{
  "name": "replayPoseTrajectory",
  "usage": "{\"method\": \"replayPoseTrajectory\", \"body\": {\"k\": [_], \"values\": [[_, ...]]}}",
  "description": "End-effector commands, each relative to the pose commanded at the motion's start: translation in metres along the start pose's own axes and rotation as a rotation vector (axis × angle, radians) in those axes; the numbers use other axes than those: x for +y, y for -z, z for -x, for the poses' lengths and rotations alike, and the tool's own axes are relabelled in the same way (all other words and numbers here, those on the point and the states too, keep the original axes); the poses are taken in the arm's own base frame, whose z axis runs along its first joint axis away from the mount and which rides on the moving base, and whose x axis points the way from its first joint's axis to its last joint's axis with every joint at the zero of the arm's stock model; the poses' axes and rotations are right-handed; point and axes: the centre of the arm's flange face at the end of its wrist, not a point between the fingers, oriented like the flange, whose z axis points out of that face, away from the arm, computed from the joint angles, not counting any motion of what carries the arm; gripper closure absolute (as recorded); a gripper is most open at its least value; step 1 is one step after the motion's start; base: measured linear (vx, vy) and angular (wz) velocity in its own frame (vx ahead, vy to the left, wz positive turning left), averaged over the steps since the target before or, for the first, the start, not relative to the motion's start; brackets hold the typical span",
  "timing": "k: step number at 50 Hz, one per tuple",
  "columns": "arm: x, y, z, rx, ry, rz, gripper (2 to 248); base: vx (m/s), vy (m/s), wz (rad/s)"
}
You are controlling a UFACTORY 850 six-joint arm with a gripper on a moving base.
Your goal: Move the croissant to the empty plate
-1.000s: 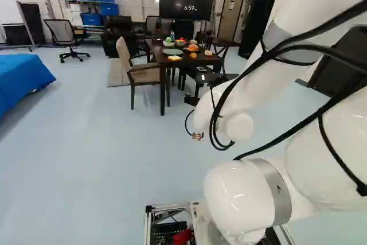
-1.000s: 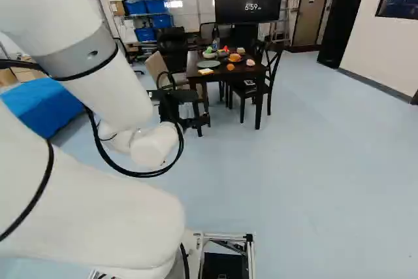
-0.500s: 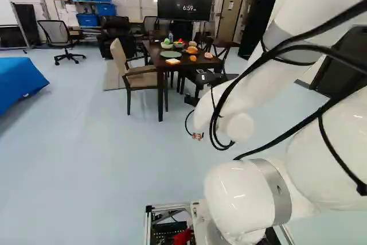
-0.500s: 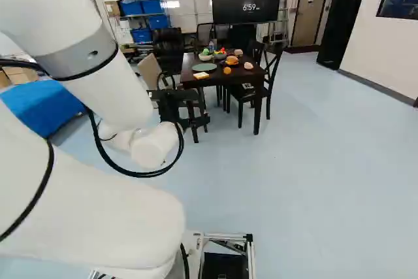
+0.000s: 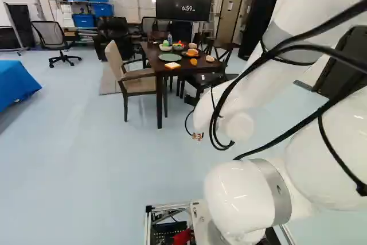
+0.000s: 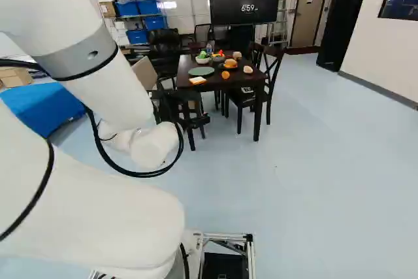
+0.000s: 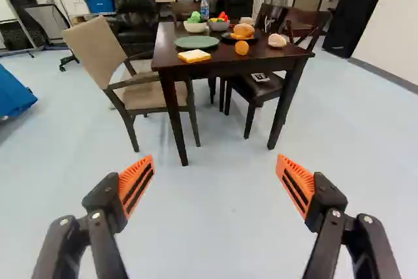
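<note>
In the right base view my gripper [image 6: 189, 121] hangs short of the dark table. The wrist view shows the gripper [image 7: 215, 161] open, orange pads wide apart with only floor between them. Past it on the table, the green plate [image 7: 196, 42] lies bare near the left chair. A golden-brown bread-like piece, perhaps the croissant [image 7: 243, 30], rests on a dark plate [image 7: 228, 36]. A paler rounded piece [image 7: 277, 40] sits on the tabletop to its right; which of these is the croissant, I cannot tell surely.
Around the dark table [image 7: 228, 66] stand a beige armchair [image 7: 147, 89] and dark chairs [image 7: 261, 89]. On it are two bowls with colourful items, a bottle, an orange fruit [image 7: 241, 48] and a yellow-and-white block [image 7: 194, 56]. A blue-covered surface [image 5: 16, 81] stands at left.
The base has moved forward, bringing table and chairs closer in both base views. My arm keeps its pose against its lowest joint. Nothing on the table has visibly shifted.
</note>
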Motion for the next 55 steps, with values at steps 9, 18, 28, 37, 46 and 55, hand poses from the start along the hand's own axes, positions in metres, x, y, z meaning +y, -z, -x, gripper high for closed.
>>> {"method": "replayPoseTrajectory", "body": {"k": [9, 18, 28, 37, 46, 55], "values": [[0.0, 0.0, 0.0, 0.0, 0.0, 0.0, 3, 0.199, 0.001, -0.018], [0.0, 0.0, 0.0, 0.0, 0.0, 0.0, 3, 0.182, -0.009, -0.055], [0.0, 0.0, 0.0, 0.0, 0.0, 0.0, 3, 0.192, -0.038, -0.188], [0.0, 0.0, 0.0, 0.0, 0.0, 0.0, 3, 0.203, -0.083, -0.247], [0.0, 0.0, 0.0, 0.0, 0.0, 0.0, 3, 0.223, -0.075, -0.153], [0.0, 0.0, 0.0, 0.0, 0.0, 0.0, 3, 0.226, -0.046, -0.029]]}}
